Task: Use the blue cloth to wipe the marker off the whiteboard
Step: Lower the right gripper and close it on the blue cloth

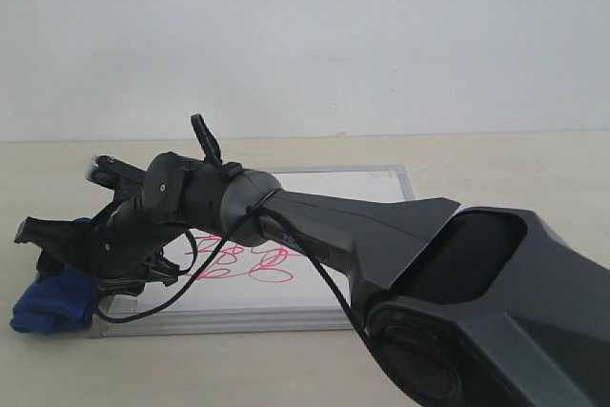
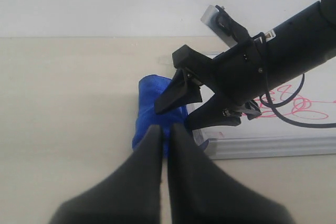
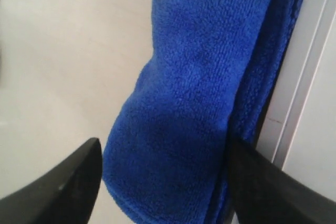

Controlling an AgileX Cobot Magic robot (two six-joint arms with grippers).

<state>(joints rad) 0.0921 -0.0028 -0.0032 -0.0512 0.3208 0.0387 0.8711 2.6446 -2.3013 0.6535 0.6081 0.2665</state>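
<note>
The blue cloth lies bunched on the table against the left edge of the whiteboard. Red marker scribbles sit near the board's middle. My right gripper has reached across the board and stands open over the cloth. In the right wrist view the blue cloth fills the gap between the fingers of the right gripper. My left gripper is shut and empty, well above the table, with its tips pointing at the cloth and the board's silver frame.
The right arm stretches diagonally over the whiteboard and hides part of it, with a loose black cable hanging under the wrist. A beige tabletop surrounds the board. A plain white wall stands behind.
</note>
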